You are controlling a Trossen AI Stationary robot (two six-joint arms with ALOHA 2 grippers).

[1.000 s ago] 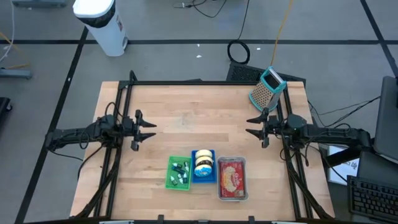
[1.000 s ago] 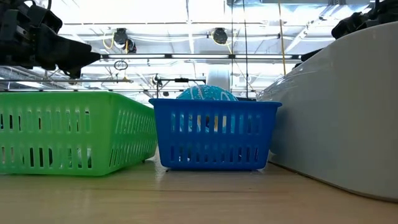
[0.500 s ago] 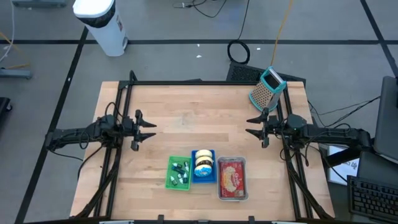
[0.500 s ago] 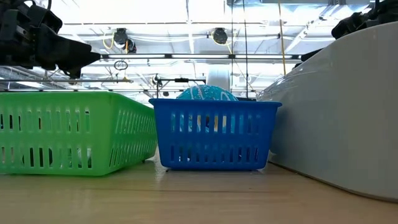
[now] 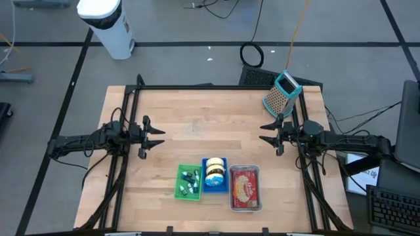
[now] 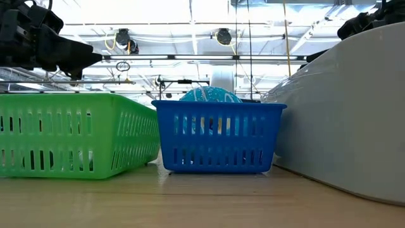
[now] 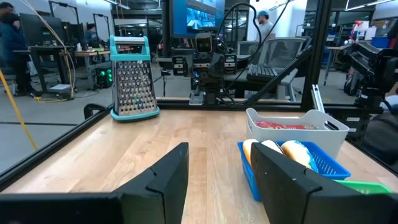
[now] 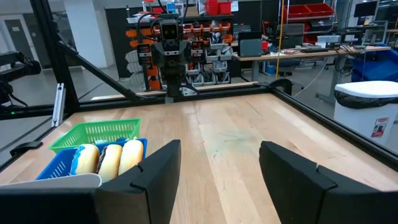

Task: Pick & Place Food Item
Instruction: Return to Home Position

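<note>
Near the table's front edge stand three containers in a row: a green basket (image 5: 189, 182) with small dark items, a blue basket (image 5: 214, 175) holding round bread-like food items (image 7: 283, 151), and a white tray (image 5: 245, 188) of red food. My left gripper (image 5: 159, 138) hovers open at the table's left side. My right gripper (image 5: 265, 132) hovers open at the right side. Both point level toward the table's middle, above the wood, with nothing between their fingers.
A metal box grater (image 5: 281, 92) with a teal handle stands at the table's far right corner. A black frame (image 5: 197, 86) runs around the table. The wooden top (image 5: 210, 124) between the two grippers is bare. A white bin (image 5: 108, 26) stands on the floor beyond the table.
</note>
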